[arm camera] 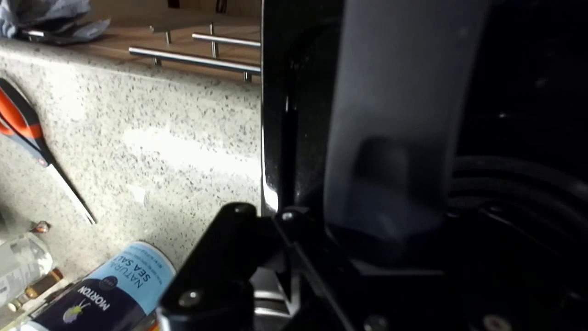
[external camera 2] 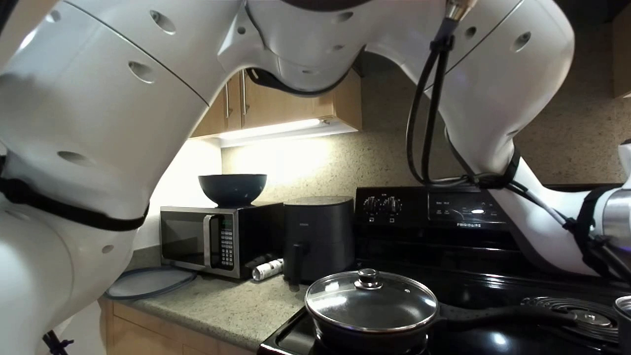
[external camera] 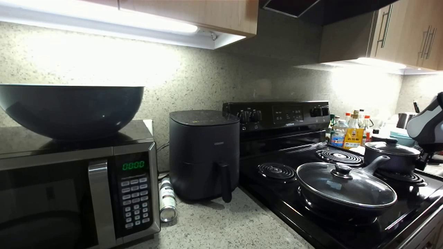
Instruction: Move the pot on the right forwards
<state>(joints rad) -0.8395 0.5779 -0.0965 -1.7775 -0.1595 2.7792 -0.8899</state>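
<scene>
The small dark saucepan (external camera: 389, 162), covered by a glass lid (external camera: 403, 149), sits level over a coil burner (external camera: 405, 177) of the black stove (external camera: 273, 193), and part of the coil shows beneath it. Near it on the stove is a wide, shallow black frying pan (external camera: 339, 210) under a domed glass lid (external camera: 318, 177) with a knob; in an exterior view the pan's handle (external camera: 375, 165) crosses in front of the saucepan, and whether they touch I cannot tell. The pincer (external camera: 425, 159) is close beside the saucepan, small and dark, partly hidden. The white arm (external camera 2: 88, 123) arches across the top of an exterior view. In the wrist view the pincer comes in from the bottom, mostly lost in shadow, and a broad, blurred grey bar (arm camera: 399, 105) runs down from the top to meet it; the pincer is closed, but I cannot tell whether the bar is the saucepan's handle. Left of the bar, the speckled table (arm camera: 151, 110) carries scissors (arm camera: 34, 133) with orange and black handles, and a blue Morton sea salt canister (arm camera: 115, 289) shows below them. In both exterior views a microwave (external camera: 76, 193) bears a large dark bowl (external camera: 72, 109), a black air fryer (external camera: 204, 152) stands between microwave and stove, and a white can (external camera: 168, 204) lies between the two appliances. Sauce bottles (external camera: 353, 135) stand beyond the stove.
</scene>
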